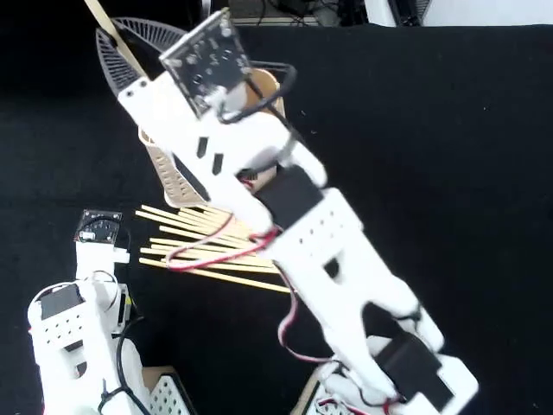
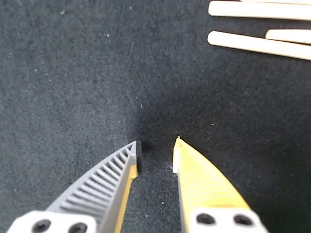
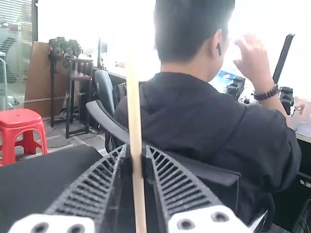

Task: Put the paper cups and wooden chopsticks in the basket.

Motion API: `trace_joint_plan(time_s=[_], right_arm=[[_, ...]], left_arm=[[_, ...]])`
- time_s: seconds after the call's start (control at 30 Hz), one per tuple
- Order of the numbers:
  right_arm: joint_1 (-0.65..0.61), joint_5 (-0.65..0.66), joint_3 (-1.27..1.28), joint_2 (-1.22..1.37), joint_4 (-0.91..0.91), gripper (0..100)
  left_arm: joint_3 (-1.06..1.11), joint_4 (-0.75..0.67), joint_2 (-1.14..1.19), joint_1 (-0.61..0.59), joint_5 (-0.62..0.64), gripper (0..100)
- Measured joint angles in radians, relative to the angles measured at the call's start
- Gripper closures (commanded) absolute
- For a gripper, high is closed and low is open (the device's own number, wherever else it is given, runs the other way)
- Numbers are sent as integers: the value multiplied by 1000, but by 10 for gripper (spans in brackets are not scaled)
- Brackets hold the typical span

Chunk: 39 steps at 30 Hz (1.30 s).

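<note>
Jutting lengthwise beyond right tool (image 3: 136, 148): chopstick (image 3: 132, 97)

- A black cloth covers the bench (image 1: 449, 130); up close it looks matte and finely textured.
- Past the far edge of the bench lie dark cables (image 1: 285, 9) and a pale surface (image 1: 484, 10).
- Strong daylight comes in through a bright window (image 3: 97, 22), with slatted blinds (image 3: 14, 14) to one side.
- A red plastic stool (image 3: 19, 121) stands on the grey floor (image 3: 63, 139).
- A brown board (image 3: 38, 73) stands upright beside a tall dark stand (image 3: 73, 82) loaded with gear.
- A black office chair (image 3: 103, 90) sits near the stand.
</note>
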Motion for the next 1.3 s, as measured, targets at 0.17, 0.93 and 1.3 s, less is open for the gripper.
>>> trace_joint_plan(time_s=[0.17, 0.93, 1.3], right_arm=[[48, 0, 0, 94, -89, 986], [124, -115, 242, 261, -115, 884], [118, -95, 249, 8, 54, 904]], left_arm=[[0, 0, 0, 0, 0, 859], [0, 0, 0, 3, 0, 859], [0, 0, 0, 3, 0, 859]])
